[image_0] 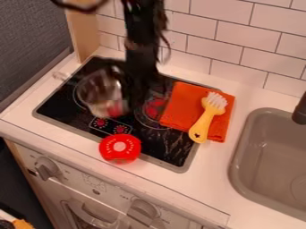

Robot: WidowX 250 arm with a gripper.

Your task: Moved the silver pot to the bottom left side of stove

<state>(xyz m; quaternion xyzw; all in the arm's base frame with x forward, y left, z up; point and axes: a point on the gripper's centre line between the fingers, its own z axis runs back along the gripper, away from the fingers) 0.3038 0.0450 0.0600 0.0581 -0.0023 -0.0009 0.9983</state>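
The camera looks down at a slant from in front of and above the toy kitchen, facing across the surface (pixel 209 181) toward the tiled wall (pixel 239 40) behind it. It is turned at an angle to the kitchen, so the front edge of the surface slopes from the middle of the left side down to the lower right. The view is near enough for the stove (pixel 57 103) to take up much of the left and middle, with its whole outline inside the view, while the right edge cuts off the sink (pixel 233 167). The oven front (pixel 116 192) shows at a steep angle along the lower left, and a dark gray wall (pixel 30 36) stands at the upper left.
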